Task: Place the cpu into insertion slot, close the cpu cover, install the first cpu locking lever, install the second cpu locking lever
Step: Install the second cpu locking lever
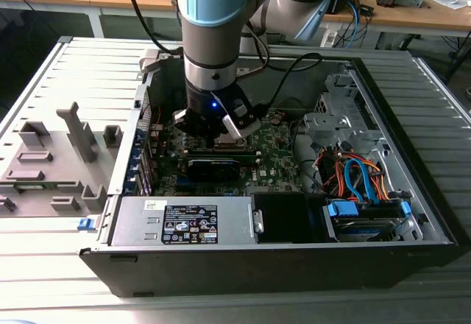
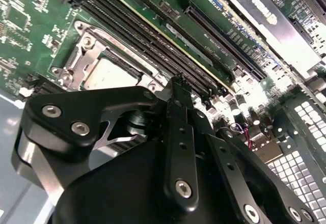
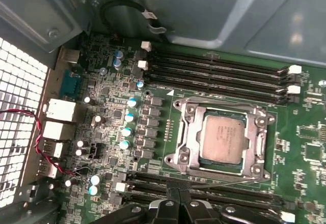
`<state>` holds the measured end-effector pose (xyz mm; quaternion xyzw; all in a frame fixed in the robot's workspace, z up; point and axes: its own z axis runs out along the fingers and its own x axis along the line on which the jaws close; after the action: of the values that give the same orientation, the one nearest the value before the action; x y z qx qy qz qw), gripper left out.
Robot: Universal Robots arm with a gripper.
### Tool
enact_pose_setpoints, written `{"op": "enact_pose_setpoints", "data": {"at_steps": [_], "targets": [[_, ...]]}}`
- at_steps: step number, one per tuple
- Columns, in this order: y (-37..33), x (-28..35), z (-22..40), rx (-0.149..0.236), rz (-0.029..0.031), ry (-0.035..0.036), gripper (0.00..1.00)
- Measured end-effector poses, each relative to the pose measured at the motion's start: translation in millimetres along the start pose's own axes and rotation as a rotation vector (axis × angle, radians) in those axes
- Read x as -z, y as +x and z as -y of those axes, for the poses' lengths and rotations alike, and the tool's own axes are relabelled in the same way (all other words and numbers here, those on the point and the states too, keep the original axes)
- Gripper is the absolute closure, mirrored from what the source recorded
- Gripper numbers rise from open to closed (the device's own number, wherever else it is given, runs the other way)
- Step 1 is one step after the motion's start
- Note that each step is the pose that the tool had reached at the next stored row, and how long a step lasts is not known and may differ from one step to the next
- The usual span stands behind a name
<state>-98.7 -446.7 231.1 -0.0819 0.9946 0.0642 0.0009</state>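
Observation:
The cpu [image 3: 223, 137], a pale metal square, lies flat in the insertion slot, which is hidden under it. The silver cpu cover [image 3: 186, 141] is down around it, framing the chip through its window. A thin metal lever rod [image 3: 229, 182] runs along the socket edge nearest my fingertips. My gripper [image 3: 177, 206] hangs just beside that edge, fingers together with nothing visible between them. In the second wrist view the cpu [image 2: 108, 74] and cover [image 2: 81, 56] lie beyond the gripper [image 2: 178, 84]. The exterior view shows the gripper [image 1: 219, 141] low over the green motherboard [image 1: 276, 158].
Long black memory slots [image 3: 219, 68] flank the socket on both sides. A black card [image 1: 213, 168] lies across the board close to the gripper. The open case holds a power supply [image 1: 184, 221], drive bay and bundled cables [image 1: 357, 180]. A grey fixture rack [image 1: 51, 155] stands outside.

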Motion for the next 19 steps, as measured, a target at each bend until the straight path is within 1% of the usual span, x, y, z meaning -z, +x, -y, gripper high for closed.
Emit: {"op": "enact_pose_setpoints", "data": {"at_steps": [2,3,4,5,6,7,9,10,12,15,17,18,19], "targets": [[1.4,-1.6,0.1,0.000,0.0000,-0.0003,0.89],[1.7,-2.0,0.6,0.000,0.0008,-0.0043,0.89],[2.0,-2.2,1.2,0.000,0.0022,-0.0133,0.89],[2.6,-2.6,2.8,0.000,0.0047,-0.0278,0.89],[3.3,-2.6,4.9,0.000,0.0058,-0.0347,0.89],[3.9,-2.7,7.3,0.000,0.0065,-0.0392,0.89],[4.5,-3.6,10.6,0.000,0.0071,-0.0426,0.89],[4.9,-4.7,12.6,0.000,0.0076,-0.0459,0.89],[5.3,-7.7,14.6,0.000,0.0083,-0.0501,0.89],[5.4,-14.6,16.1,0.001,0.0088,-0.0512,0.89],[5.5,-17.4,16.7,0.000,0.0085,-0.0512,0.89],[5.6,-17.3,17.5,0.001,0.0089,-0.0535,0.89],[5.8,-13.6,17.4,0.000,0.0089,-0.0535,0.89]]}}
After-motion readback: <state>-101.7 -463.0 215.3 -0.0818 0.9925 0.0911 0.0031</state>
